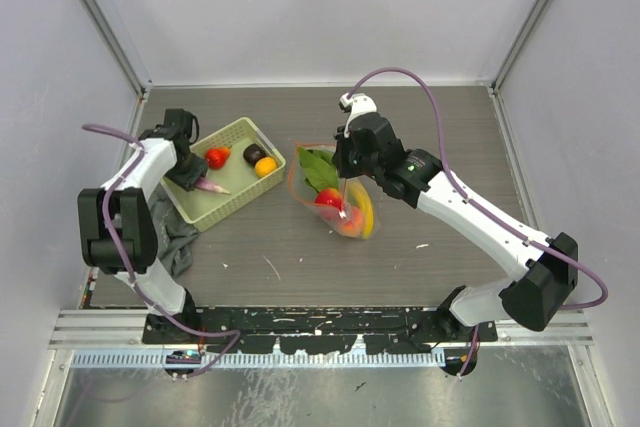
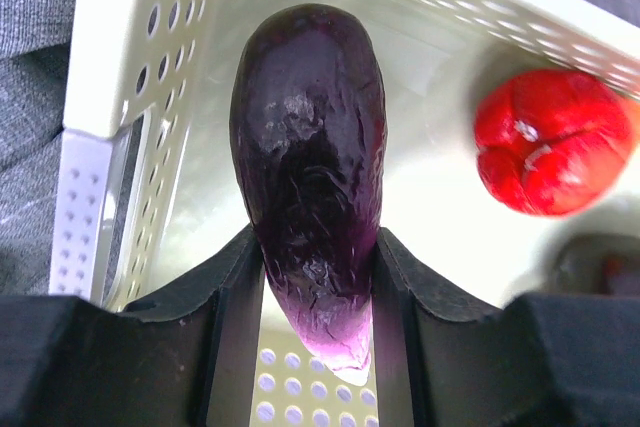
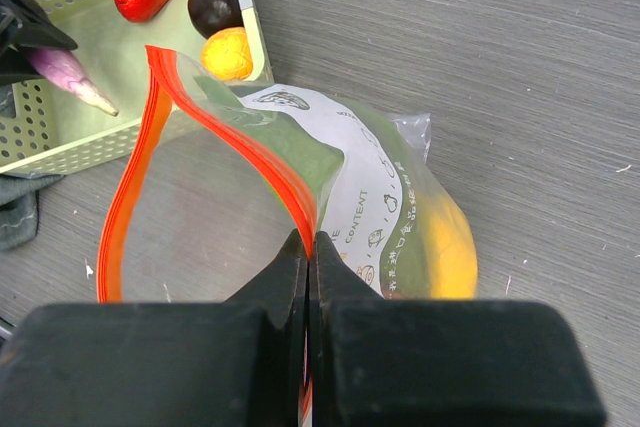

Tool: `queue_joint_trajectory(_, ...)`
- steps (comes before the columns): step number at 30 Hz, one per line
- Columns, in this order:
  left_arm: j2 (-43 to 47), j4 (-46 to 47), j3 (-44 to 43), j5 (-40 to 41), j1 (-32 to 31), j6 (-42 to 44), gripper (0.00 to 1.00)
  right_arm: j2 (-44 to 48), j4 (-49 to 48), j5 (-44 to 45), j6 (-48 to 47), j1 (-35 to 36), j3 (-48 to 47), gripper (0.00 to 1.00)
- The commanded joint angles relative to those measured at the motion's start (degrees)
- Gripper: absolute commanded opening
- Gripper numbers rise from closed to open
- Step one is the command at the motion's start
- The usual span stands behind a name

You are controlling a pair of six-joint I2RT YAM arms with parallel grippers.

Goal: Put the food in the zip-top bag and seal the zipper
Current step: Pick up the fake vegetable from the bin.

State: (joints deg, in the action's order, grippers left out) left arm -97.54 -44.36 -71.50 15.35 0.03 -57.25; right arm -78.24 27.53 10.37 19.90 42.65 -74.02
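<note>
My left gripper [image 2: 315, 247] is shut on a pink-purple eggplant piece [image 2: 310, 137] inside the yellow-green basket; from above the piece [image 1: 210, 187] lies at the basket's left end. A red piece [image 1: 217, 157], a dark brown piece [image 1: 254, 153] and an orange piece [image 1: 266, 167] sit in the same basket. The zip-top bag [image 1: 338, 197] stands at mid-table and holds a green leaf [image 1: 318, 167], a red piece [image 1: 330, 197] and a banana [image 3: 450, 252]. My right gripper [image 3: 310, 242] is shut on the red-orange zipper [image 3: 240, 142], and the bag's mouth gapes open.
The mesh basket [image 1: 240, 205] sits left of the bag, nearly touching its mouth. A grey cloth [image 1: 175, 232] lies crumpled at the basket's near-left corner, beside the left arm. Grey walls stand on three sides of the table.
</note>
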Motion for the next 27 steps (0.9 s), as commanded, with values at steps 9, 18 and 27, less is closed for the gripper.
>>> queue_joint_trajectory(9,20.5,8.3,4.06,-6.79,-6.58,6.42,0.21,0.98,-0.5,3.46,0.63,0.34,-3.17,0.01)
queue_joint_trajectory(18,31.24,13.2,3.34,-10.38,-15.79,9.94,0.16,0.32,1.68,3.77,-0.51,0.37,-5.89,0.01)
queue_joint_trajectory(27,35.55,19.3,3.23,-8.54,-26.26,9.47,0.14,0.06,2.5,3.79,-0.83,0.34,-7.53,0.01)
